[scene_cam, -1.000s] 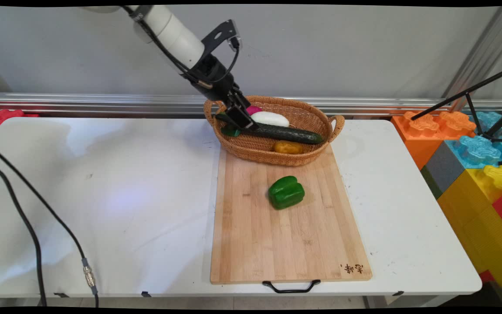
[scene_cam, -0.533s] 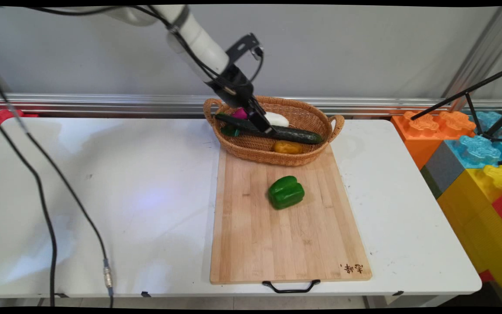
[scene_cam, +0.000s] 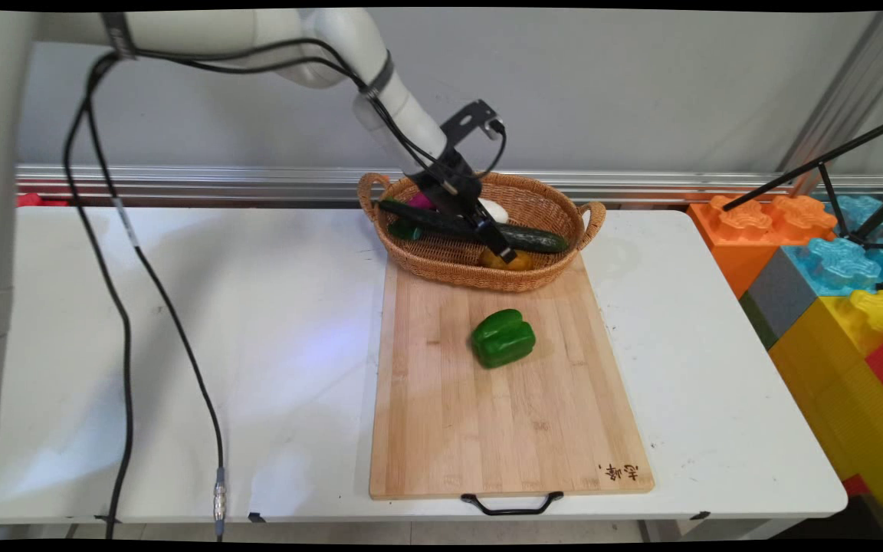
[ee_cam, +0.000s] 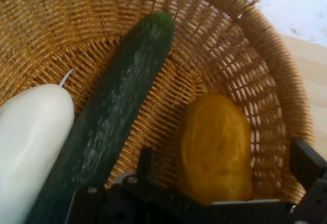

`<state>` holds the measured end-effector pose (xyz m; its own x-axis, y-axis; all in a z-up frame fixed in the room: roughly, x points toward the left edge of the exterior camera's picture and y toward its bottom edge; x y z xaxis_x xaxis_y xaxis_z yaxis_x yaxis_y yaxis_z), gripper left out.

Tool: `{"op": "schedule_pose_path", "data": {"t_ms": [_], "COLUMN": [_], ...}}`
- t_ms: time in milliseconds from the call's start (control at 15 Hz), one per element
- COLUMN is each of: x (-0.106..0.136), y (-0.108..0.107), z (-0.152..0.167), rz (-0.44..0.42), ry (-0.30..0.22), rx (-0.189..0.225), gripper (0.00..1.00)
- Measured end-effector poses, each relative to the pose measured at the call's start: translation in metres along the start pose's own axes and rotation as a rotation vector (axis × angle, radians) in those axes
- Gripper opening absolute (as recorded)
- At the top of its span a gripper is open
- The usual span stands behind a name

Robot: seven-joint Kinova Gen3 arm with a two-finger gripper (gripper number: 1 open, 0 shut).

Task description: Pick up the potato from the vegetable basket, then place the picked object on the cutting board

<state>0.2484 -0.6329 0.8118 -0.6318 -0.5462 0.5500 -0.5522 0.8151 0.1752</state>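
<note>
Tabletop (scene_cam: 257,345): white, rounded corners, with faint scuffs and smudges; a grey wall (scene_cam: 641,77) stands behind it, with a ribbed metal rail (scene_cam: 181,184) running along its foot. Large toy blocks (scene_cam: 832,284) in orange, blue, yellow, grey and red are stacked beyond the right edge, and black tripod legs (scene_cam: 832,176) cross above them. Black cables (scene_cam: 127,307) hang from the arm down past the near left corner.

A bamboo cutting board (scene_cam: 503,429) lies lengthwise right of centre, its black handle (scene_cam: 512,504) at the near edge and a small printed mark at its near right corner. A green bell pepper (scene_cam: 503,338) rests on the board's far half. A wicker basket (scene_cam: 426,261) with two loop handles sits on the board's far end, by the far edge of the tabletop.

The basket holds a long dark cucumber (scene_cam: 541,240) lying across it, a white vegetable (ee_cam: 28,147) touching the cucumber's side, a yellow potato-shaped item (ee_cam: 217,147) on the weave apart from the cucumber, and a magenta item (scene_cam: 420,202) mostly hidden.

The gripper (scene_cam: 501,251) is inside the basket. Its fingers (ee_cam: 306,165) stand wide apart on either side of the yellow item, holding nothing; whether they touch it cannot be told.
</note>
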Motion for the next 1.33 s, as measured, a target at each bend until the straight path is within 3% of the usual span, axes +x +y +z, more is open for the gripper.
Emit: {"op": "schedule_pose_path", "data": {"t_ms": [467,533,933,1333], "x": [0.002,0.002,0.004,0.028], "y": [-0.017,-0.019,-0.019,-0.005], "z": [0.034,0.036,0.039,0.0], "rz": [-0.049,-0.054,-0.067,-0.002], "ry": [-0.019,-0.025,-0.041,0.059], "rx": [0.012,0.013,-0.002,0.024], "gripper": [1.0,0.0,0.0,0.0]}}
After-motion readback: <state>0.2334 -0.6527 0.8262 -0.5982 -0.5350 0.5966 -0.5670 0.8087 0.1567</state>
